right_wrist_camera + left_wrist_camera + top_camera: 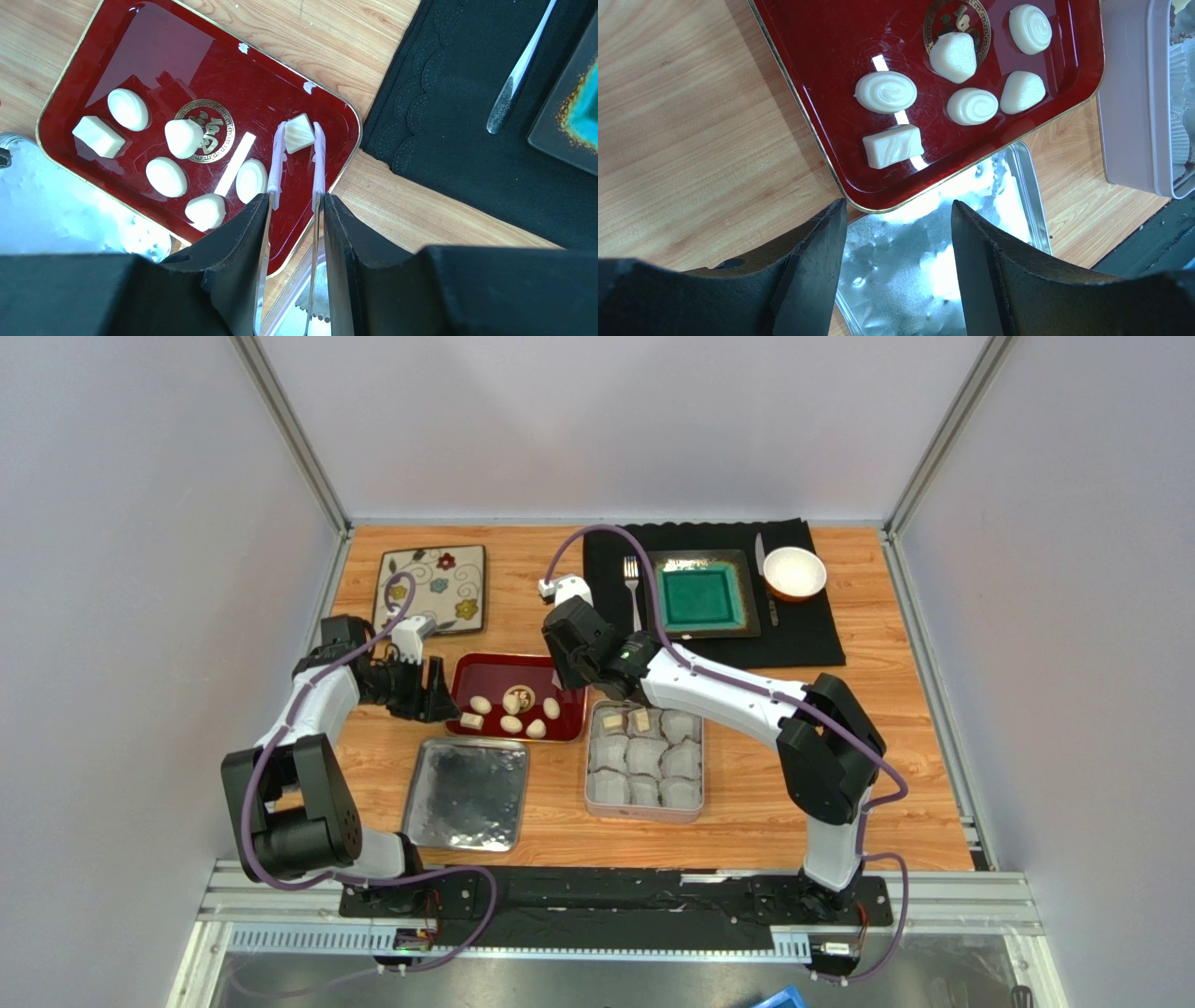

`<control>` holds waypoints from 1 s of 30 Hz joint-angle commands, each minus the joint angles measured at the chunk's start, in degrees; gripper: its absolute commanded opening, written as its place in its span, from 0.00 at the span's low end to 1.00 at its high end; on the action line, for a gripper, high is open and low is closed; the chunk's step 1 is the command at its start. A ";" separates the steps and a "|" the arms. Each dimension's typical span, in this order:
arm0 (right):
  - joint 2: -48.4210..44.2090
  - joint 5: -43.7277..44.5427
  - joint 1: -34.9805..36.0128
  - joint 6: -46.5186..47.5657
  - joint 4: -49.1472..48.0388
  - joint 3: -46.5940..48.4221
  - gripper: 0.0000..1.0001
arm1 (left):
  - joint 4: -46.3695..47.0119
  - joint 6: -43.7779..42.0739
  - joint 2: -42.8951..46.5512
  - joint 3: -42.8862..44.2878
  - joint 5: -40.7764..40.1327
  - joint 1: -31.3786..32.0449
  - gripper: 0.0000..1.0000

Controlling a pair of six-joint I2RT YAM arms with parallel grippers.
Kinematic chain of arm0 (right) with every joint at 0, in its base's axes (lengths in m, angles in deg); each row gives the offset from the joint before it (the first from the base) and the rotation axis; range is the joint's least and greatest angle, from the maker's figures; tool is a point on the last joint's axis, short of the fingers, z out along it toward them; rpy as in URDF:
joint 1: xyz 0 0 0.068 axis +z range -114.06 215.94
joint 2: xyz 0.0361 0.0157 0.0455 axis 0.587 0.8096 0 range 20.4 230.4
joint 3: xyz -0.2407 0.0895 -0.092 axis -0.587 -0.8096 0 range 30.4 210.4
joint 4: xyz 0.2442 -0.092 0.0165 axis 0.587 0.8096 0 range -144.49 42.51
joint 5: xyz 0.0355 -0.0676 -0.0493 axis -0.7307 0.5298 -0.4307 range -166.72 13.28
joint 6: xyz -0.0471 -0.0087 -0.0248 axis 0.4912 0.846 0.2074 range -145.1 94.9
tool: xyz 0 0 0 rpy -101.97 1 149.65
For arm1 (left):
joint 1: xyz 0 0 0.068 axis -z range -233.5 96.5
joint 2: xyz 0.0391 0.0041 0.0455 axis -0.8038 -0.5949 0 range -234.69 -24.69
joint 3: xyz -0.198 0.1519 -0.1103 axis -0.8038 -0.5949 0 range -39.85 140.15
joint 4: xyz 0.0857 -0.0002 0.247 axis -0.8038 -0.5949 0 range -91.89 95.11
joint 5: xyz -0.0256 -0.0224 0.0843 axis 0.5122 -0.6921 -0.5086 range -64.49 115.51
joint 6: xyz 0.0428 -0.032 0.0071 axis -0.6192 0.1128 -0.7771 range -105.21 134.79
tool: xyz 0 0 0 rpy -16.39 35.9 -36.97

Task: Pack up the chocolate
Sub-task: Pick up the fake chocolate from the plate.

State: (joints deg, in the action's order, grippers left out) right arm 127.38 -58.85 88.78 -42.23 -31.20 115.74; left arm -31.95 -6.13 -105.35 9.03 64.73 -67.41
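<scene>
Several cream chocolate lumps (480, 704) lie in the red tray (484, 669). My right gripper (575, 651) hangs over the tray's right end, shut on metal tongs (319, 164) with pale lilac tips. In the right wrist view a square chocolate (299, 133) sits between those tips near the tray's (161, 63) corner; I cannot tell if it is lifted. Other pieces (184, 138) lie to its left. My left gripper (428, 693) is at the tray's left end. It stands open (899, 210) and empty above the tin lid (934, 252), with the chocolates (886, 92) ahead of it.
A tin (601, 798) lined with white paper cups stands right of the tray, with two beige pieces (641, 720) in its far cups. The tin lid (467, 793) lies near left. At the back are a floral plate (432, 588), a black mat (814, 623), a green dish (706, 595), a fork (631, 588) and a white bowl (794, 571).
</scene>
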 commanded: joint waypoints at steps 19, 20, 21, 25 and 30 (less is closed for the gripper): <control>0.86 -2.84 -0.81 0.95 -2.81 2.55 0.38 | -0.65 -1.22 1.12 2.80 2.26 -0.24 0.64; 0.95 -2.66 -0.81 0.95 -2.81 2.55 0.38 | -0.65 -1.39 1.12 2.80 2.35 -0.24 0.64; 0.95 -2.66 -0.89 1.13 -2.72 2.46 0.38 | -0.65 -1.31 1.12 2.80 2.35 -0.24 0.64; 1.13 -3.10 -1.07 1.22 -2.81 2.46 0.38 | -0.82 -1.31 1.21 2.88 2.44 -0.33 0.64; 1.57 -3.45 -1.25 1.30 -2.81 2.29 0.38 | -0.73 -1.40 1.21 2.80 2.61 -0.33 0.64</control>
State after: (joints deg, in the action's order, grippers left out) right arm 128.25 -61.89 87.84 -41.64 -31.42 115.76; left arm -32.54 -6.16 -105.35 9.51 65.74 -67.41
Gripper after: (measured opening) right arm 0.382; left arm 0.640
